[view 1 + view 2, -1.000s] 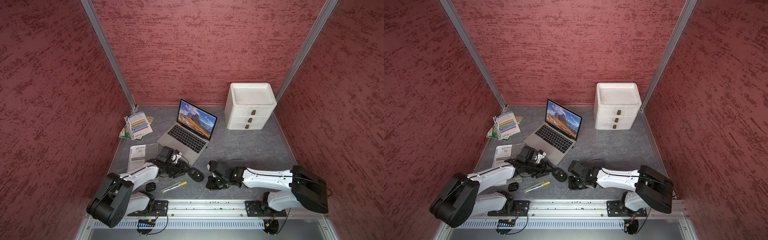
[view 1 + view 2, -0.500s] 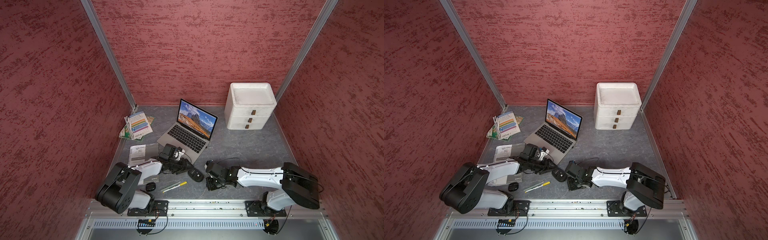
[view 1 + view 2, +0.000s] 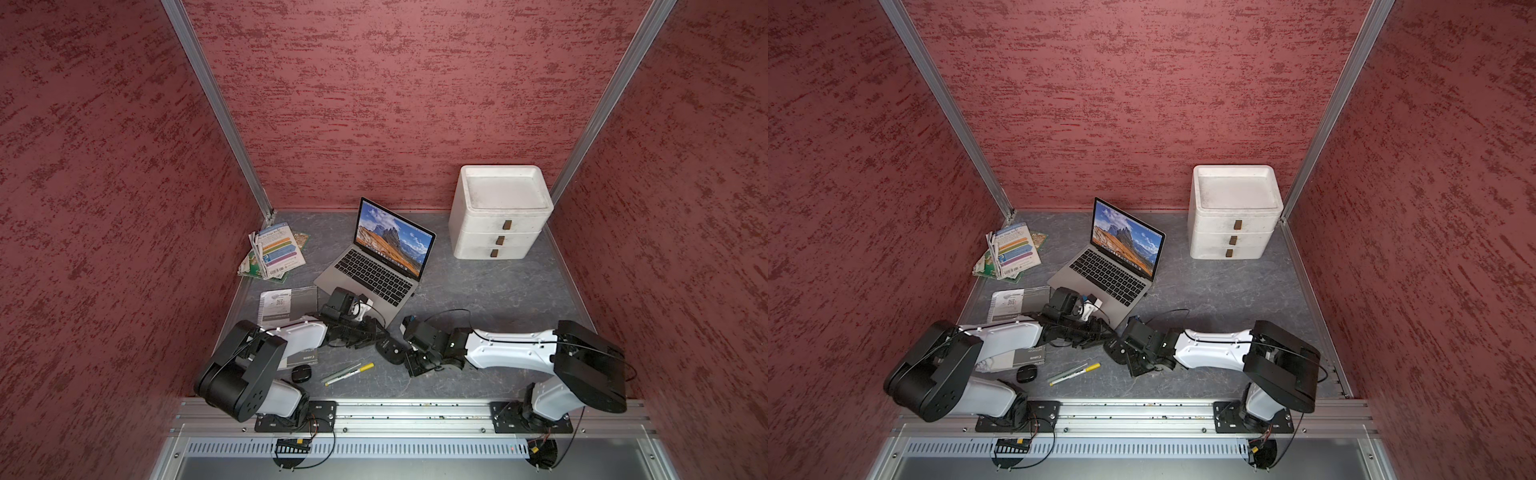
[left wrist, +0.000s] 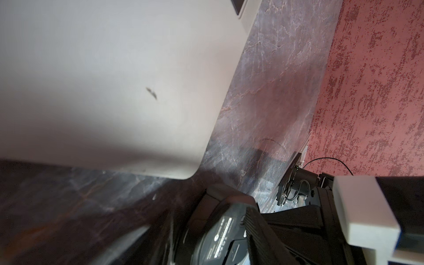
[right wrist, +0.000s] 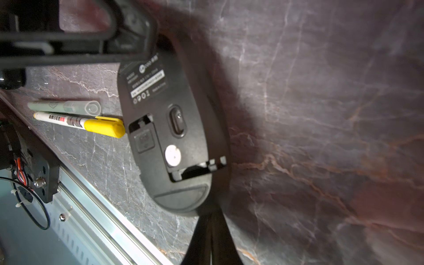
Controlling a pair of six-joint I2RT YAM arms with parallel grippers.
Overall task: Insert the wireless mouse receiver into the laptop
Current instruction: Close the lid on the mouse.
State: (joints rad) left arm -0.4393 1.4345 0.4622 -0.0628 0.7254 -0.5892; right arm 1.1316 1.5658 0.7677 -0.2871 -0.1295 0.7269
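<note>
**Grey marbled table**, walled in red on the left, far and right sides, with a metal rail along the near edge. The open laptop stands far of centre, set at an angle. Bare table lies to its right, near the white drawers. The left tool straddles an upturned mouse; whether it grips cannot be told. The right tool is closed beside the mouse, its contents unclear. The receiver cannot be made out.

Open laptop at the counter's middle back, drawer unit to its right against the rear wall, leaflets to its left, booklet before them, upturned mouse before the laptop, two pens just left of it.
</note>
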